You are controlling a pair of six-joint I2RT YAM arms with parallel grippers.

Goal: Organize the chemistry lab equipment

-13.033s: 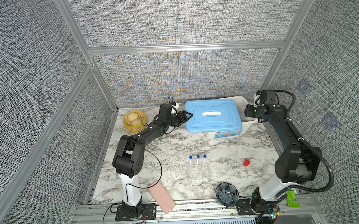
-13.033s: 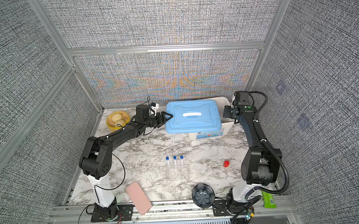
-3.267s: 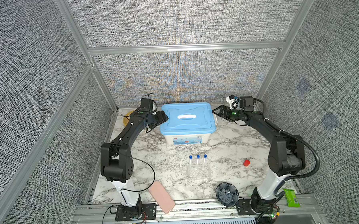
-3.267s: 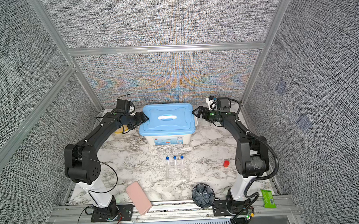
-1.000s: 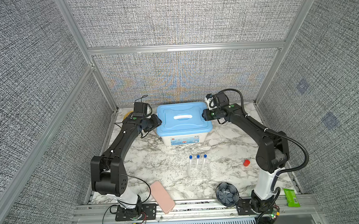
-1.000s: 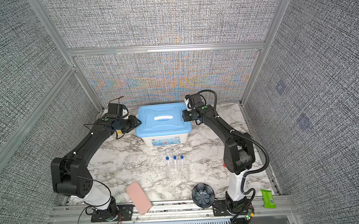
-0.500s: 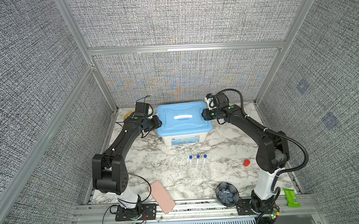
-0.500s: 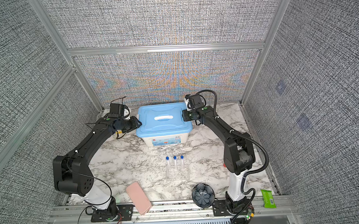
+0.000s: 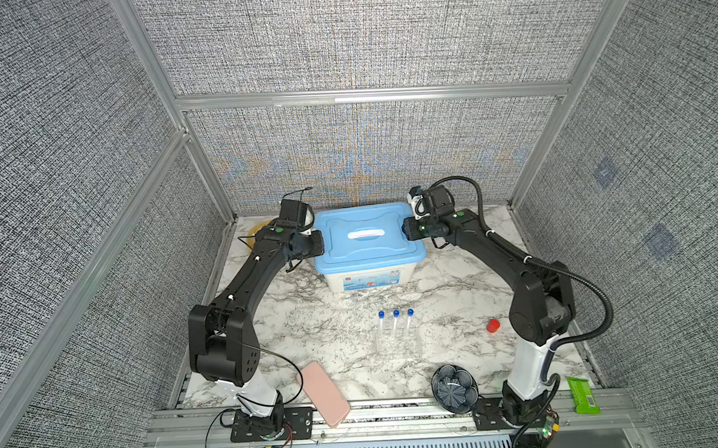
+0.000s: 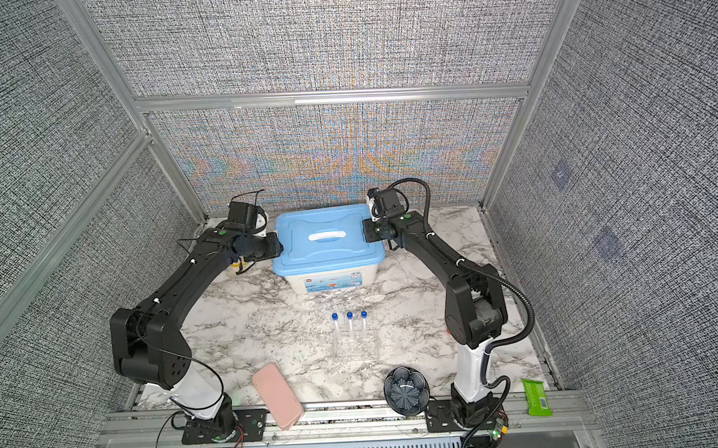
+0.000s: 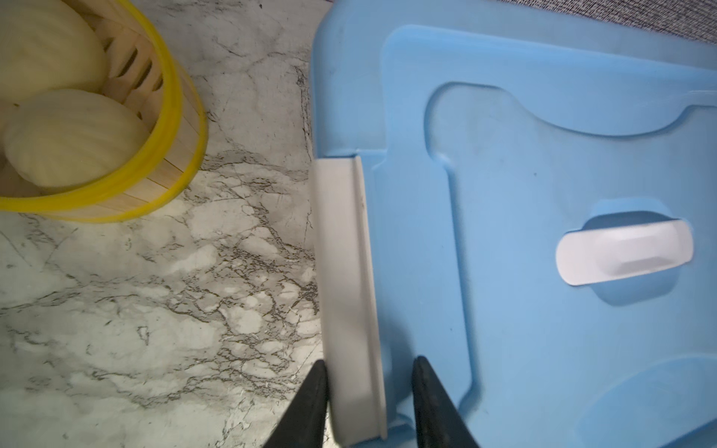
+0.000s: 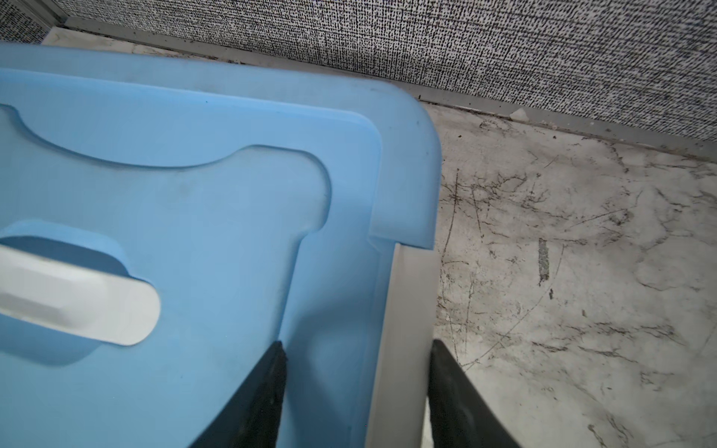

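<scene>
Three clear tubes with blue caps (image 9: 396, 321) stand in a small clear rack (image 9: 397, 343) on the marble table, in both top views (image 10: 350, 323), well in front of both grippers. At the back sits a white storage box with a blue lid (image 9: 368, 241). My left gripper (image 11: 368, 362) is open at the box's left end, straddling its white latch (image 11: 345, 271): the outer finger touches it and the inner one hangs over the lid. My right gripper (image 12: 357, 345) is open astride the right latch (image 12: 411, 329) in the same way.
A yellow steamer basket with buns (image 11: 170, 128) stands just left of the box. A pink case (image 9: 325, 395) overhangs the front edge. A red cap (image 9: 493, 325), a dark ridged bowl (image 9: 455, 388) and a green packet (image 9: 583, 394) lie at the front right.
The box has come from the back right to the back middle since the earliest frames. Over the last second my left gripper's jaws have narrowed around the left latch; the right arm has barely moved.
</scene>
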